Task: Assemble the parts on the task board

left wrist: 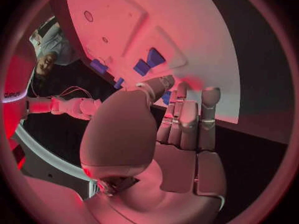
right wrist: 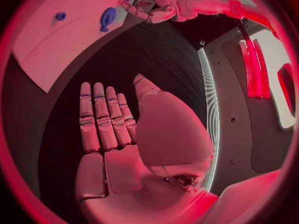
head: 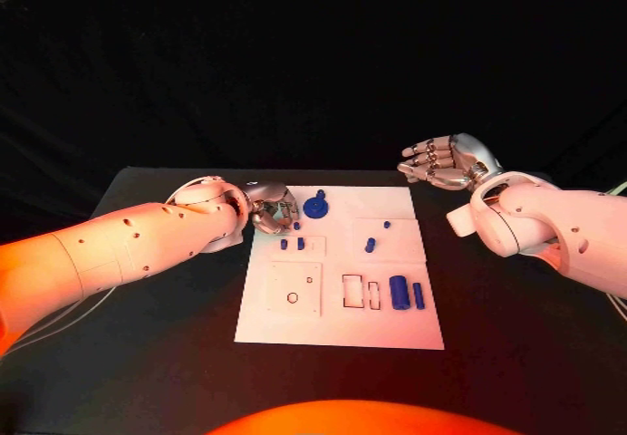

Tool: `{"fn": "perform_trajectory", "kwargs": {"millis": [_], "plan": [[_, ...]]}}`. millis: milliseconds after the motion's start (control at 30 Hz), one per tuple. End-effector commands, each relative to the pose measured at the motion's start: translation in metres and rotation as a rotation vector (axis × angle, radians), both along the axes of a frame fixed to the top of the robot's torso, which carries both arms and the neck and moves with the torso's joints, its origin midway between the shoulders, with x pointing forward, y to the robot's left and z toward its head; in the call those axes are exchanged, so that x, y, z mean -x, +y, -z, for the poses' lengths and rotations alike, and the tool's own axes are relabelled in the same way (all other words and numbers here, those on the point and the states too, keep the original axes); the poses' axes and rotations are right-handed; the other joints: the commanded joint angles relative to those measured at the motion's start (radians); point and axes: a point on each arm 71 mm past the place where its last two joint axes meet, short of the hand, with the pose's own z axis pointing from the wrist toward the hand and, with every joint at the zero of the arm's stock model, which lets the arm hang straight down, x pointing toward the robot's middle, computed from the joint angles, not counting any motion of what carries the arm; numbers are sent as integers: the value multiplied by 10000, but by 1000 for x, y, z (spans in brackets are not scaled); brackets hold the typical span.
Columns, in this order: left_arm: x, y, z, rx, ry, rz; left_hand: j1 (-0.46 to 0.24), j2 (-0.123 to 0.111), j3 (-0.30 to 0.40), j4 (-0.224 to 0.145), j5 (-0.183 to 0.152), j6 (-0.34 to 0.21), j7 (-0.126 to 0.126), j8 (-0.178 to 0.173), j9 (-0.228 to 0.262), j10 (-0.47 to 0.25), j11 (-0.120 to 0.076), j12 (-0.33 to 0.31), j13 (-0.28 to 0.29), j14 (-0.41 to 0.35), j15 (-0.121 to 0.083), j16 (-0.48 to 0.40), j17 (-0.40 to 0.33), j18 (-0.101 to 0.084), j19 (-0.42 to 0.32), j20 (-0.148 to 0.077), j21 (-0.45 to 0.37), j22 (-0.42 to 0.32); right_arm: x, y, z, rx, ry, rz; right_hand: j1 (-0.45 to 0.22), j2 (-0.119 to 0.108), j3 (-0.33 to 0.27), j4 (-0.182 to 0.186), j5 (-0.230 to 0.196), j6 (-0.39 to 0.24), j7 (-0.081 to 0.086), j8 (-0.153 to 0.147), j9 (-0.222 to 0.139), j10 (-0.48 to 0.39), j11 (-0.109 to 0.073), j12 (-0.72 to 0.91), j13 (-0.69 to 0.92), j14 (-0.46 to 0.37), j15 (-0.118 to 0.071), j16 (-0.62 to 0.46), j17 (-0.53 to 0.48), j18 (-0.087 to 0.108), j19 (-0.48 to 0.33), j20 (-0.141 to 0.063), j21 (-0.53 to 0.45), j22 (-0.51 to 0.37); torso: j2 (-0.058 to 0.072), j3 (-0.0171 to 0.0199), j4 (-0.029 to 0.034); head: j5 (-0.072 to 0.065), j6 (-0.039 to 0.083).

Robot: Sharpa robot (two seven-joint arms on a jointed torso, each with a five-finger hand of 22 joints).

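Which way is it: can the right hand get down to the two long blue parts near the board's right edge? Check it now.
Probably yes. The right hand is open and holds nothing, raised beyond the task board's far right corner. The two long blue parts lie uncovered, and the left hand is over the board's opposite side, so nothing blocks the way.

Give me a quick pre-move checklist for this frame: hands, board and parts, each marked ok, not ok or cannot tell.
1. Right hand free to act: ok. It is off the task board, past its far right corner, fingers apart, holding nothing.
2. Left hand position: ok. It is at the board's far left edge, near the small blue parts.
3. Left hand holding a part: cannot tell. Its fingers lie together over the board edge; no part clearly shows between them.
4. Board square on the table: ok.
5. Parts reachable: ok. The large round part and the two cylinders lie uncovered.
6. Assembly finished: not ok. The rectangular slots stand empty.
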Motion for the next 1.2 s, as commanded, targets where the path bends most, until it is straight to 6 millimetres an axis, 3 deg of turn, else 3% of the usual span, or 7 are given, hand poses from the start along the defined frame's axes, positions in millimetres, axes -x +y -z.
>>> {"fn": "perform_trajectory", "kwargs": {"millis": [33, 267, 433, 500, 600, 867, 1200], "plan": [[0, 4, -1, 21, -64, -101, -122, -5, 203, 16, -5, -307, 74, -256, -136, -137, 46, -175, 78, -138, 31, 3, -121, 105, -149, -1, -169, -111, 1, 3, 4, 1040, 107, -588, 494, -195, 383, -386, 89, 331, 234, -99, -72, 116, -133, -179, -91, 617, -139, 147, -33, 155, 428, -235, 259, -37, -11, -2, 1, -33, 49], [-3, 27, -9, 892, -311, -904, -21, 43, 270, -25, 25, -335, 138, -297, -170, -332, 118, -303, 69, -200, 81, -11, -214, 114, -177, 34, -198, -156, 4, 11, 11, 4058, -239, -1786, 720, -606, 1486, -877, 70, 1167, -159, 22, -73, 1132, -600, -84, -81, 2815, -956, 1301, 680, 117, 2408, -1181, 1562, 478, -12, 11, -7, -202, 195], [-7, 54, -24, 4101, 230, -2511, 148, 160, 655, -168, 59, 265, 335, 88, -92, -487, 273, -278, 104, -1083, 180, -593, -1766, 318, -978, 107, -695, -959, 8, 19, 19, 6472, -905, -2315, 239, -937, 2467, -1440, 73, 1859, -387, -122, -163, 2165, -927, -656, -57, 3904, -1370, 3185, 2345, -19, 2905, -1853, 3804, 2078, -11, 13, -13, -455, 318], [-5, 63, -28, 5675, 659, -3000, 180, 182, 810, -269, 62, 320, 445, 211, -92, -595, 351, -189, 135, -2104, 234, -1331, -3237, 387, -1488, 145, -958, -1245, 9, 23, 22, 7198, -1113, -2434, 46, -1045, 2802, -1604, 72, 1985, -443, -169, -144, 2381, -987, -822, -30, 4076, -1490, 4068, 3034, 8, 2884, -1905, 4546, 2663, 0, 9, -22, -528, 361], [-1, 70, -33, 7675, 1336, -3385, 71, 264, 642, -280, 4, 211, 426, 285, -113, -517, 307, 175, 291, -2707, 220, -1869, -4106, 394, -1745, 155, -1111, -1309, 11, 27, 28, 8022, -1296, -2556, -312, -1166, 3312, -1719, 62, 2062, -453, -217, -63, 2511, -1035, -1046, 6, 4145, -1528, 5389, 3994, 60, 2867, -1877, 5404, 3374, 13, 12, -26, -609, 390], [11, 67, -42, 10330, 2520, -3207, -67, 413, 199, -217, -15, 64, 452, 431, -129, -840, 341, 487, 419, -2956, 259, -2293, -4428, 389, -1938, 197, -1511, -1562, 14, 36, 41, 9056, -1590, -2609, -843, -1415, 3823, -1736, 45, 1989, -437, -220, 173, 2201, -963, -1333, 5, 4737, -1431, 9658, 7586, -257, 3729, -1784, 8115, 6299, 23, -14, 4, -760, 443], [19, 61, -46, 11203, 2933, -2925, -74, 435, 76, -212, -11, 57, 447, 487, -127, -895, 342, 563, 444, -2989, 265, -2348, -4480, 388, -1947, 205, -1608, -1630, 16, 52, 51, 9152, -1811, -2796, -977, -1446, 4009, -1750, 39, 1879, -394, -223, 329, 2104, -920, -1308, 6, 4877, -1366, 11166, 8870, -523, 4207, -1738, 9718, 8166, 19, -14, 22, -764, 382]]}}
